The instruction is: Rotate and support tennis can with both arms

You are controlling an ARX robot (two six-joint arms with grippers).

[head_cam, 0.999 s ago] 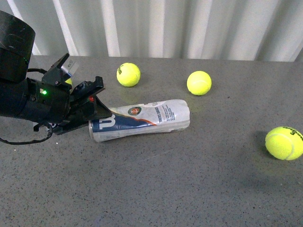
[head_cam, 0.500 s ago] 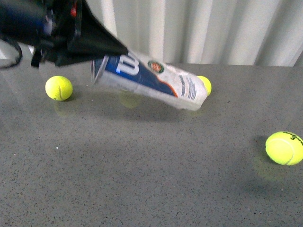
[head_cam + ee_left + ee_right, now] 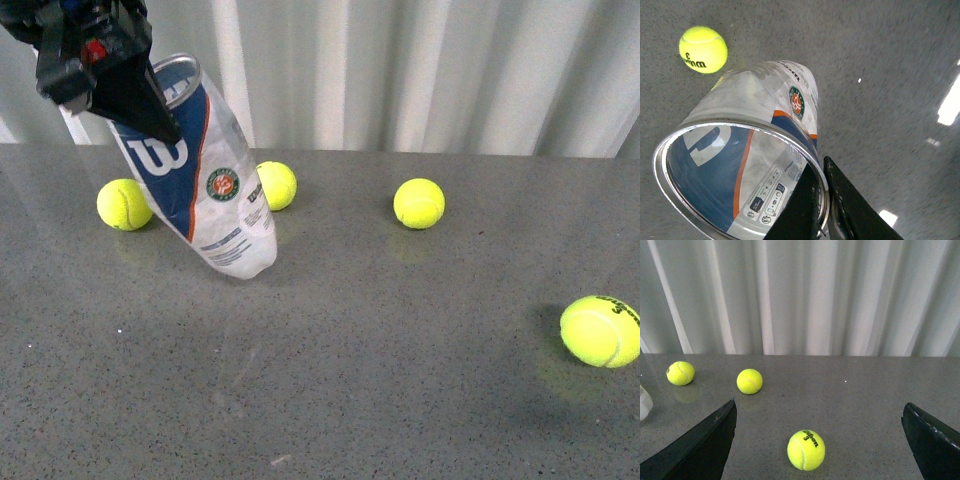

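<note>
Tennis can [image 3: 205, 185] is tilted, not yet upright. Its open silver rim [image 3: 735, 150] is up in the left claw [image 3: 818, 167]. The closed end [image 3: 250, 262] is down and away from that claw, at or just off the desk [image 3: 400, 380]; can't confirm contact.

Left claw is clenched on the rim wall, one finger inside the tube and one outside. That's a thin pinch on dented plastic. My read: it will pivot or buckle if loaded sideways.

Right claw [image 3: 819, 410] is released, jaws spread wide, holding nothing, and it's out of the front view. A clear sliver [image 3: 643, 402] at the edge of its wrist view is probably the can's closed end, well off to one side of its gap.

How I'd run this step:
- Rotate slowly about the closed end. Let the desk take the weight, no dragging.
- Bring the right claw across to the lower half of the tube on the side it leans toward. Close lightly: support, not squeeze.
- Don't loosen the left pinch before the right has contact.

Hazards:
- The nearest ball [image 3: 806, 449] sits in line with the right claw's gap, so route over or around it.
- A tennis ball [image 3: 124, 204] lies below the left claw, close to the can.
- A second tennis ball [image 3: 275, 185] lies just past the can on the side away from that claw. Either one could get nudged.
</note>
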